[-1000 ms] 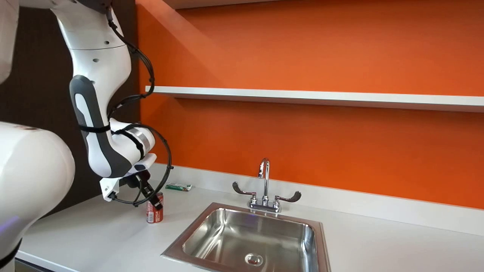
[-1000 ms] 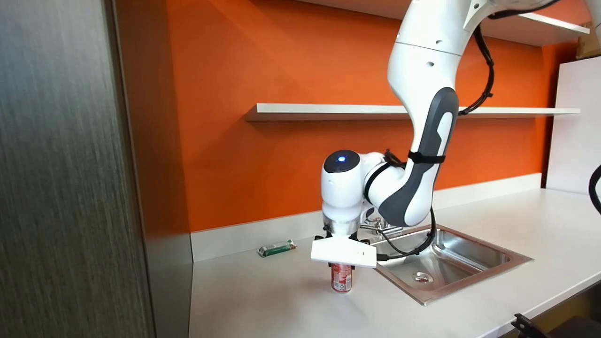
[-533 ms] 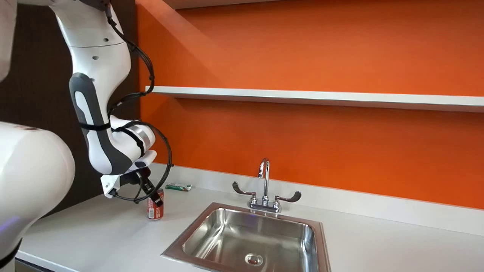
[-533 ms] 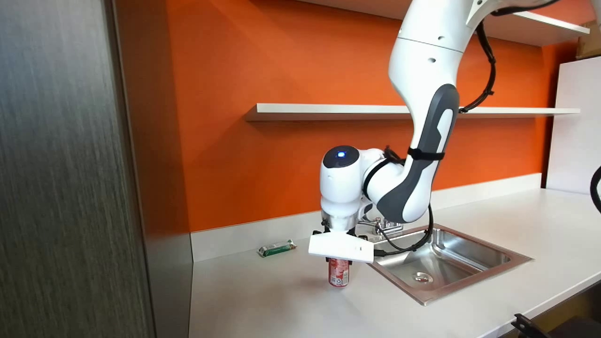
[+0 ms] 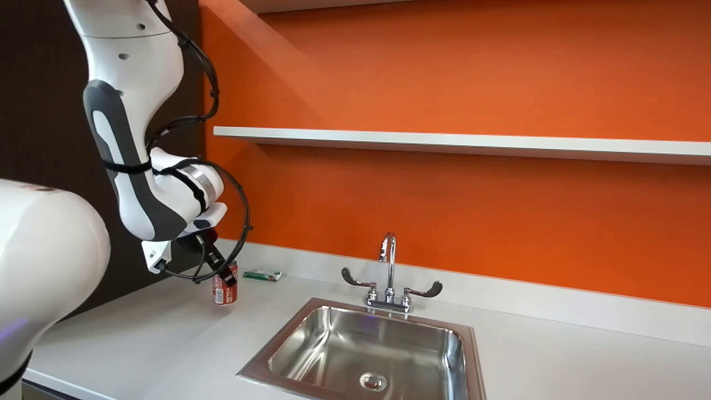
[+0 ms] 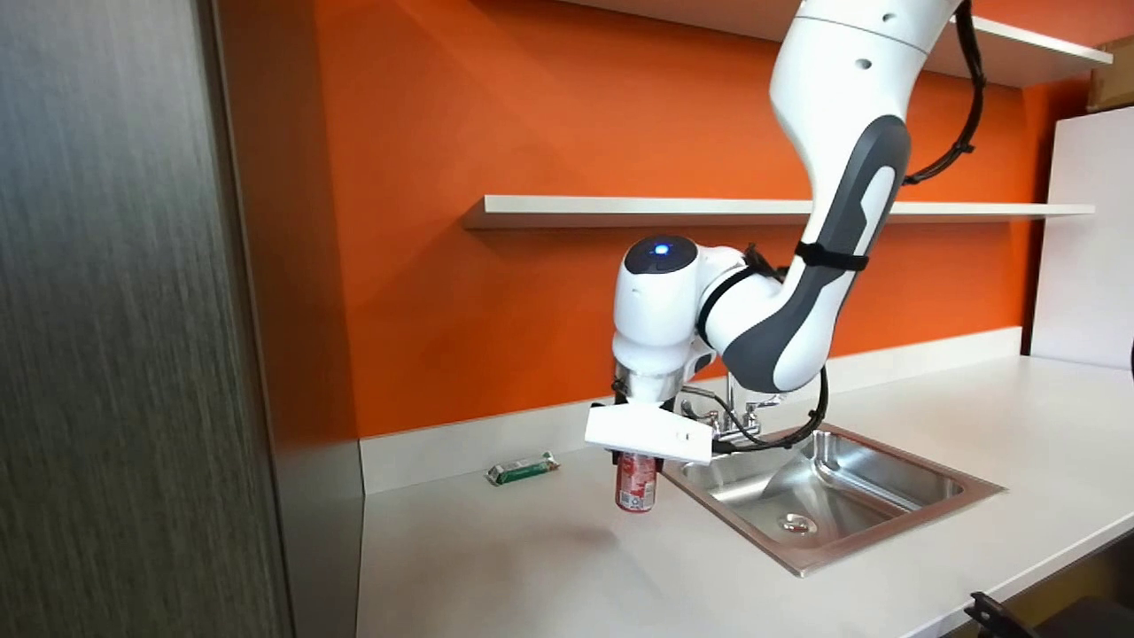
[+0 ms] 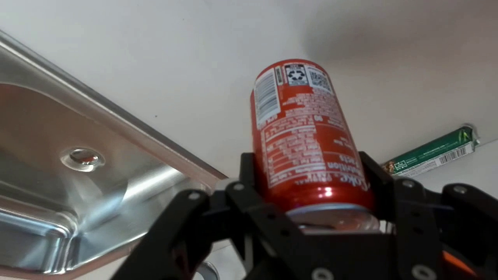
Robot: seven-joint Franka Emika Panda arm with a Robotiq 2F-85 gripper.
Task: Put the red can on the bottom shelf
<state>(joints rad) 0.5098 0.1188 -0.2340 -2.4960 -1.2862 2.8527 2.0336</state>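
Note:
The red can (image 5: 225,293) is held upright a little above the counter; it also shows in an exterior view (image 6: 636,487) and, large, in the wrist view (image 7: 303,128). My gripper (image 7: 305,165) is shut on the can's upper part, with one black finger on each side and the silvery top towards the palm. In both exterior views the gripper (image 5: 229,276) (image 6: 638,459) is low over the counter, left of the sink, and partly hides the can. The bottom shelf (image 5: 461,140) (image 6: 620,206) is a long white board on the orange wall, well above the gripper.
A steel sink (image 5: 283,347) with a chrome faucet (image 5: 390,272) lies right of the can. A green wrapped bar (image 6: 523,468) lies near the backsplash. A dark panel (image 6: 301,354) stands at the left. A higher shelf (image 6: 1019,53) juts out above.
The gripper and the can have moved up from the counter, and the can's base is now apart from its shadow. The arm's upper links have shifted upward too.

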